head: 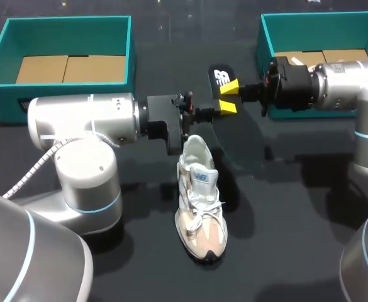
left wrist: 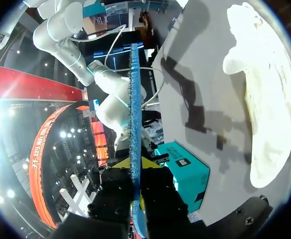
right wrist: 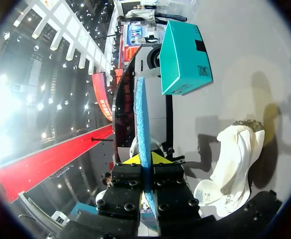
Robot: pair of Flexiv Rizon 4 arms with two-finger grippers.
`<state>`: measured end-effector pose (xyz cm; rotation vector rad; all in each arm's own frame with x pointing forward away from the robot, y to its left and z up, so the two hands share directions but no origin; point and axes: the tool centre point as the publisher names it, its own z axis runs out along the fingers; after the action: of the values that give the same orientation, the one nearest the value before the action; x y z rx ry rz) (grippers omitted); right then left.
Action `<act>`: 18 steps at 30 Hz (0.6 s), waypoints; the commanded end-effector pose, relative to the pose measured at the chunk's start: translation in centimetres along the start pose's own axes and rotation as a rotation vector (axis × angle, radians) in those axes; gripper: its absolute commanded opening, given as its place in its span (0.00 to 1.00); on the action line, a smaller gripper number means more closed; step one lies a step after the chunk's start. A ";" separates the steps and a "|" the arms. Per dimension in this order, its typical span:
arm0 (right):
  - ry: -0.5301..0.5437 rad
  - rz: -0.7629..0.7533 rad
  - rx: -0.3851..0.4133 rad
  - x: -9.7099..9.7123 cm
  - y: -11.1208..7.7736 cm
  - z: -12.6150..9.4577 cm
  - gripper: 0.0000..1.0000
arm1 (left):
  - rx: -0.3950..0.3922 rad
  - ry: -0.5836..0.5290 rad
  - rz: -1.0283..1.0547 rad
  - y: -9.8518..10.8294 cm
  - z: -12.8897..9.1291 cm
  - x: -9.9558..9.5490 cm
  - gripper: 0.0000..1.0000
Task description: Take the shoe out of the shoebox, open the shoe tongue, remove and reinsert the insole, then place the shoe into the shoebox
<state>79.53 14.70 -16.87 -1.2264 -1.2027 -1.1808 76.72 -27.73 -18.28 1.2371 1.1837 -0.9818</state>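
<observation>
Pinched in left gripper [left wrist: 135, 164] and, apparently, right gripper [right wrist: 144, 160]: black-topped blue foam insole [head: 220, 78]. Feed toe-first into white-beige lace-up sneaker [head: 199, 207].

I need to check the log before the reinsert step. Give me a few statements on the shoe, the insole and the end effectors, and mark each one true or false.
1. The shoe stands upright on the table. True.
2. The insole lies inside the shoe. False: it is out of the shoe, held up between the two arms.
3. The left end effector and the right end effector are both shut on the insole. True.
4. The left shoebox holds a second shoe. False: only its brown cardboard floor shows.
</observation>
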 end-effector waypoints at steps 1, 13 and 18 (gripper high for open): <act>0.003 -0.001 -0.003 0.0 -0.3 0.1 0.18 | 0.000 0.005 0.002 -0.4 0.1 -0.1 0.00; -0.001 -0.033 -0.002 0.4 -1.8 -2.2 1.00 | 0.017 -0.009 0.007 -1.1 -3.4 -1.8 0.00; -0.008 -0.041 0.004 0.5 -2.7 -3.3 1.00 | 0.006 -0.019 -0.014 -1.5 -5.1 -2.3 0.00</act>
<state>77.76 12.38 -16.57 -1.1962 -1.2393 -1.2053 75.37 -25.29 -16.23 1.2258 1.1770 -1.0064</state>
